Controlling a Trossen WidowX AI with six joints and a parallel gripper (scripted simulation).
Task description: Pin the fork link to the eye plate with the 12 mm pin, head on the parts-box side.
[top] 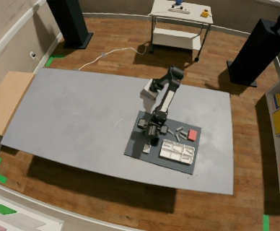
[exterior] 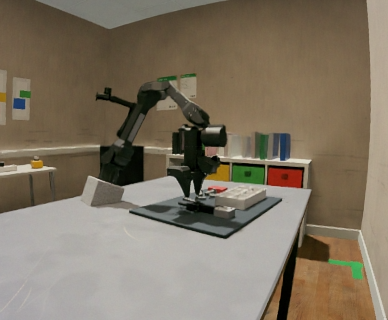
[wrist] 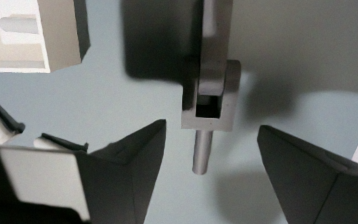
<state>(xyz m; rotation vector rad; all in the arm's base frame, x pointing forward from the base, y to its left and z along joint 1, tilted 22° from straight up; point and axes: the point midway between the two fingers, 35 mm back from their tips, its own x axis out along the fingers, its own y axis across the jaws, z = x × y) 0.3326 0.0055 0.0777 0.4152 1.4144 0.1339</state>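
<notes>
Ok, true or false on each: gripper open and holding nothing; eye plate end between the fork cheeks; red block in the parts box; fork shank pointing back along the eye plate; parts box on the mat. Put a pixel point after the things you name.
Gripper [top: 151, 140] [exterior: 192, 195] [wrist: 212, 130] open, holding nothing: true.
Eye plate [wrist: 216, 45] end between the fork link [wrist: 207, 123] cheeks: true.
Red block [top: 192, 135] [exterior: 217, 189] in the parts box [top: 175, 159] [exterior: 231, 201] [wrist: 62, 37]: false, it's outside, on the mat [top: 167, 166] [exterior: 201, 225] [wrist: 105, 105].
Shank [wrist: 202, 150] pointing back along the eye plate: false, it points away.
Parts box on the mat: true.

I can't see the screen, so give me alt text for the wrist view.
Open tool over a gray fork, its rod pointing between the fingers; a bar sits between its cheeks. Upper left, part of a white parts box.
</notes>
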